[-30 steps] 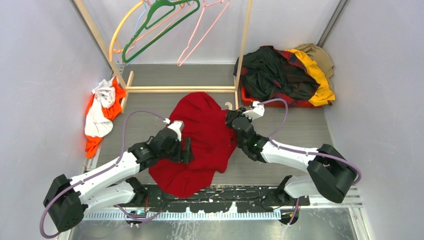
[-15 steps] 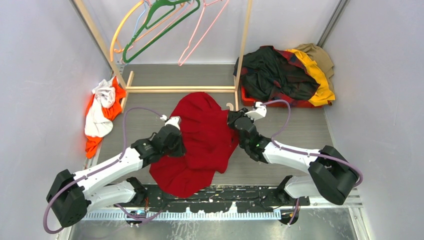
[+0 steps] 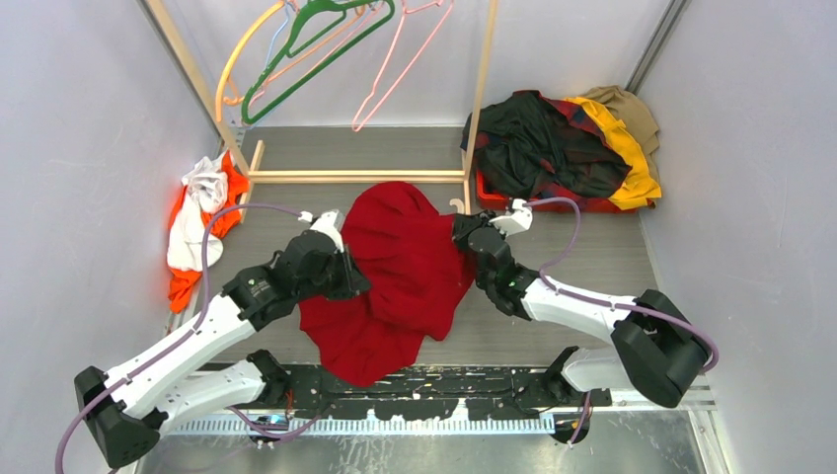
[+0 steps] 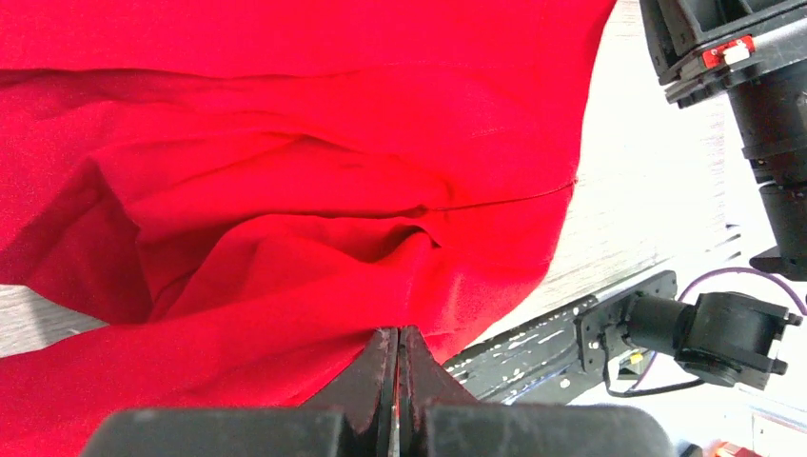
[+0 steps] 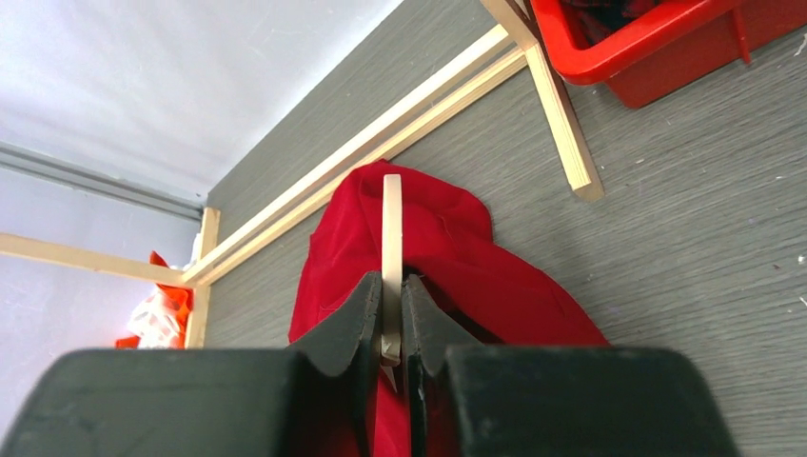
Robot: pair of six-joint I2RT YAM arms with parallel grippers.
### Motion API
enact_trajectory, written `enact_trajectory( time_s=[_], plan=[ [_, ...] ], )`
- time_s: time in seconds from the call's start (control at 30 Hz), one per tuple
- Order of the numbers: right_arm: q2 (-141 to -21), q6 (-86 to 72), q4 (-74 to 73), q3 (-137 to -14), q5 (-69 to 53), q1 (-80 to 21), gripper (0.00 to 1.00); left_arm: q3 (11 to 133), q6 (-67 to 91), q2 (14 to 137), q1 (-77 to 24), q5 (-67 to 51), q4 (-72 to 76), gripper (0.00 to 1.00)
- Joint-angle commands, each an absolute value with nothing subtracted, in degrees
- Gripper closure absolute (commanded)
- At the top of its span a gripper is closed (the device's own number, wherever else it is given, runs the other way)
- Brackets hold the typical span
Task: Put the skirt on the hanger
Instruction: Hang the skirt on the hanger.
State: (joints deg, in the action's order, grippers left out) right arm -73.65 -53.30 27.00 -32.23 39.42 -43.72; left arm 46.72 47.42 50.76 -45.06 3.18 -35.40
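Top view: the skirt (image 3: 405, 267) lies spread on the tabletop (image 3: 592, 257) between the left hand (image 3: 353, 284) and the right hand (image 3: 462, 227). The hook of the hanger (image 3: 453, 207) pokes out just past the right hand.
Left wrist: left hand fully closed, tips pinching a skirt fold.
Right wrist: right hand clamped narrow on the hanger, with the skirt bunched under and ahead of its fingers.
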Motion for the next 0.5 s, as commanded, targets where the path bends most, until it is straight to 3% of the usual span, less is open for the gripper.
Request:
enact_trajectory(
  time_s=[0.0, 0.2, 0.47],
  plan=[
    [-73.09, -58.02, 31.5, -35.94, 41.4, -41.82, 0.99, 51.83, 49.62, 50.33, -44.79, -2.77, -38.47, 1.0],
    [-73.61, -62.33, 33.22, -39.22, 41.99, -38.57, 0.99, 53.43, 51.26, 45.63, -44.82, -4.83, -42.11, 1.0],
    [-78.26, -65.11, 41.49, -39.1, 44.39, -38.56, 0.99, 49.96, 57.69, 44.13, -44.75, -14.9, -31.42, 1.0]
  ],
)
